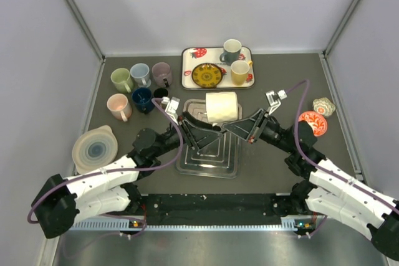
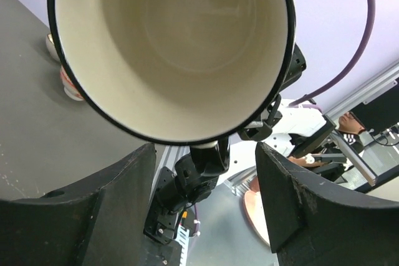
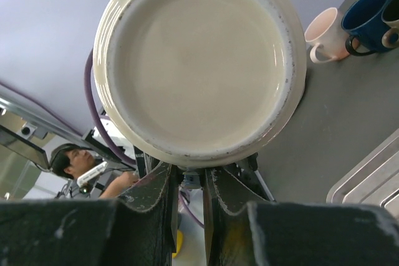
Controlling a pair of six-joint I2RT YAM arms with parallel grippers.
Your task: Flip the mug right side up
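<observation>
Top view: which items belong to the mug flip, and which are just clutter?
In the job:
cream mug, lying on its side
right gripper, gripping it
left gripper, open at its handle

Lying about:
mug cluster at left
strawberry tray
yellow plate
metal tray
pale bowl
orange dish

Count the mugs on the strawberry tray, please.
2. A grey-green mug stands at the back edge of the tray; a yellow mug stands nearer, on its right side. None seems hidden.
</observation>
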